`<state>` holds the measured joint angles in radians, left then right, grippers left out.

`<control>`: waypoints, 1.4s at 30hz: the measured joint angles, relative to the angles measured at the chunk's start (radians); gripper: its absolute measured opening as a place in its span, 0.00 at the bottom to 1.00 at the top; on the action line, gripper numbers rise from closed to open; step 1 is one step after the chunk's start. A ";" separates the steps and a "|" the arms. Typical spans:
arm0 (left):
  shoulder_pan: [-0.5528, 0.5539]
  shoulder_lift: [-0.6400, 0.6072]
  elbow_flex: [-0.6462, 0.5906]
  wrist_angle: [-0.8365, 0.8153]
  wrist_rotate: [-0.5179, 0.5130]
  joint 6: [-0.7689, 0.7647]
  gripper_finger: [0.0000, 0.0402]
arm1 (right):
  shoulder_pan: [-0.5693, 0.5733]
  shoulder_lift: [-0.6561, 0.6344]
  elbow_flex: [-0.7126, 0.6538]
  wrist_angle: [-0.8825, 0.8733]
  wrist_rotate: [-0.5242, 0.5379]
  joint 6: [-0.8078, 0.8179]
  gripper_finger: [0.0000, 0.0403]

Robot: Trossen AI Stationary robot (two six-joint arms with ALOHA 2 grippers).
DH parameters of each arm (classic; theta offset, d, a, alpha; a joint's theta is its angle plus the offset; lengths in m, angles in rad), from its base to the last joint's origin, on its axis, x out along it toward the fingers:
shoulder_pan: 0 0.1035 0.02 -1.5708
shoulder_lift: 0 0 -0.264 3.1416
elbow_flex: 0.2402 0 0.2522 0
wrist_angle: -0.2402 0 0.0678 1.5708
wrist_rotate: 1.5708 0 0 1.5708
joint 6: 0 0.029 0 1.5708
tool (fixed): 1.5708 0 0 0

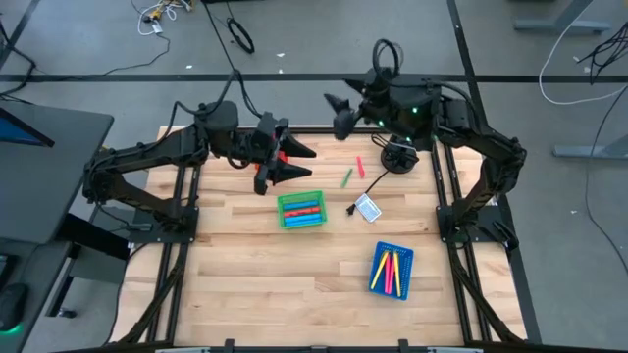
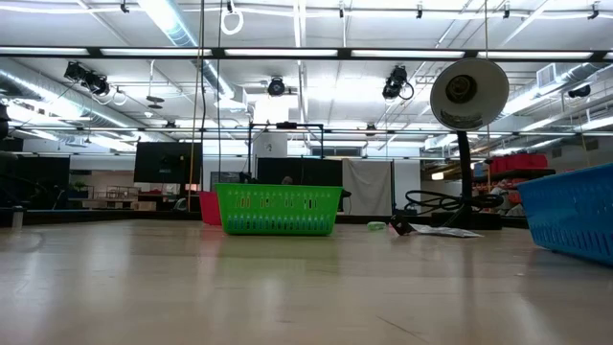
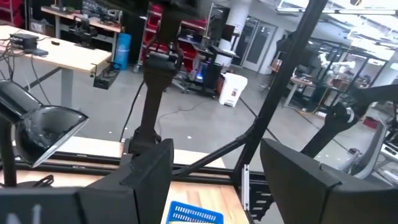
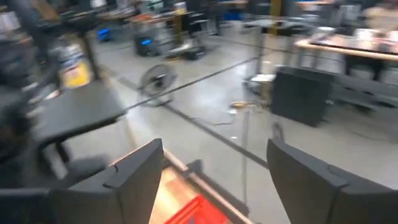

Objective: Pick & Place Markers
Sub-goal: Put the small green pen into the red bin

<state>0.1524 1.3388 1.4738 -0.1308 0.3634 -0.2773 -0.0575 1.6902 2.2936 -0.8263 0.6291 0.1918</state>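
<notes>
Sorted: thin pen-like markers in green plastic tray and blue plastic tray. Outstanding: red marker, green marker, far right. Left gripper and right gripper raised, released, empty

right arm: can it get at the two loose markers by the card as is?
Probably yes. The green marker and red marker lie bare on the table, nothing over them, below the raised, open right gripper. The lamp base beside them looks the only crowding.
</notes>
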 joint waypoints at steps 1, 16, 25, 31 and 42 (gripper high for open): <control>0.000 0.000 0.000 -0.001 0.000 0.000 0.62 | -0.006 0.001 0.000 0.001 0.031 0.015 0.71; -0.004 -0.026 0.000 0.008 0.042 0.027 0.62 | -0.183 0.067 0.001 -0.151 0.106 0.382 0.71; -0.003 -0.025 0.000 0.006 0.042 0.029 0.62 | -0.253 0.203 0.000 -0.491 -0.063 0.706 0.71; -0.003 -0.025 0.000 0.006 0.042 0.030 0.62 | -0.253 0.307 0.000 -0.585 -0.094 0.829 0.71; -0.003 -0.025 0.000 0.007 0.042 0.027 0.62 | -0.265 0.471 0.000 -0.630 -0.253 0.975 0.71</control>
<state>0.1493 1.3136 1.4742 -0.1242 0.4053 -0.2500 -0.3225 2.1616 2.2940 -1.4560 0.3765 1.1670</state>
